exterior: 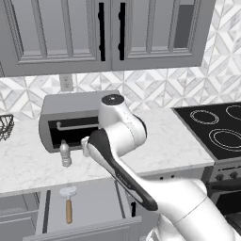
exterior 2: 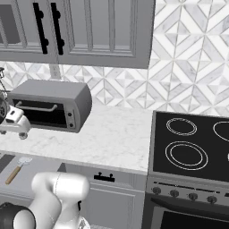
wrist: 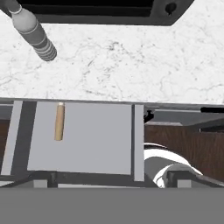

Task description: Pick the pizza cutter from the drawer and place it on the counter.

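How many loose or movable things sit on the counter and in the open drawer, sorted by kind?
Pizza cutter, in the drawer: 1
Shaker bottle, on the counter: 1
Toaster oven, on the counter: 1
Wire basket, at the counter's left end: 1
Total: 4

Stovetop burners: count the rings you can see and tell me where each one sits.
3 in the right base view, on the black stovetop: a small ring at the back left, a large ring at the front left, and one at the right edge, cut off. More may lie beyond the frame.
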{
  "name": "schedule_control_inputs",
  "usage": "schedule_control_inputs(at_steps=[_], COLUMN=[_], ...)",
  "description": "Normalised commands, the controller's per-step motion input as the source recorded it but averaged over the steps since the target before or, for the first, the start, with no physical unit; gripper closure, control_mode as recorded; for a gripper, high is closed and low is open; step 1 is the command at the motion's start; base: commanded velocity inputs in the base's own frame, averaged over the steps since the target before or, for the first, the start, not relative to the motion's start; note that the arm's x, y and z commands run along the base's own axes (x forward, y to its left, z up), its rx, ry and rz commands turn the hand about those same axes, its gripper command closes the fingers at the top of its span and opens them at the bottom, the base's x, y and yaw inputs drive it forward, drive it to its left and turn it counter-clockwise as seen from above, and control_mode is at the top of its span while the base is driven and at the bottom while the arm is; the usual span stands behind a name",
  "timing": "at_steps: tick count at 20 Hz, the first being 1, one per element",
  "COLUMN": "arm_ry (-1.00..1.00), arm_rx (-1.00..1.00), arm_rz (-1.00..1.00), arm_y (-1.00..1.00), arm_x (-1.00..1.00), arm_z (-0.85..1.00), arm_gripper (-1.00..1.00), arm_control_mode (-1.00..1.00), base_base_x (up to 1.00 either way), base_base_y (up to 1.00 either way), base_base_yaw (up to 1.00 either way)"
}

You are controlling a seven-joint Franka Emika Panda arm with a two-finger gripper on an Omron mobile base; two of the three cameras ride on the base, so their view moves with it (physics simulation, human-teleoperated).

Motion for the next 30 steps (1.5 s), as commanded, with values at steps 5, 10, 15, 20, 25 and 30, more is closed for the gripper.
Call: schedule_control_inputs(at_steps=[5,10,15,20,25,30], arm_ry=[0.10,-0.01,0.01,0.01,0.00,0.01], arm_rx=[0.06,0.08,0.06,0.01,0.00,0.00], arm_rz=[0.06,0.02,0.04,0.04,0.03,0.01], arm_y=[0.25,0.28,0.20,0.38,0.45,0.38], arm_x=[-0.48,-0.09,0.00,0.00,0.13,0.23], arm_z=[-0.64,-0.72,-0.50,-0.61,-0.56,-0.70], arm_gripper=[-1.00,-1.00,-1.00,-1.00,-1.00,-1.00], arm_control_mode=[-1.00,-1.00,-1.00,-1.00,-1.00,-1.00], base_base_x=[0.00,0.00,0.00,0.00,0.00,0.00], base_base_y=[0.00,0.00,0.00,0.00,0.00,0.00], base_base_yaw=[0.00,0.00,0.00,0.00,0.00,0.00])
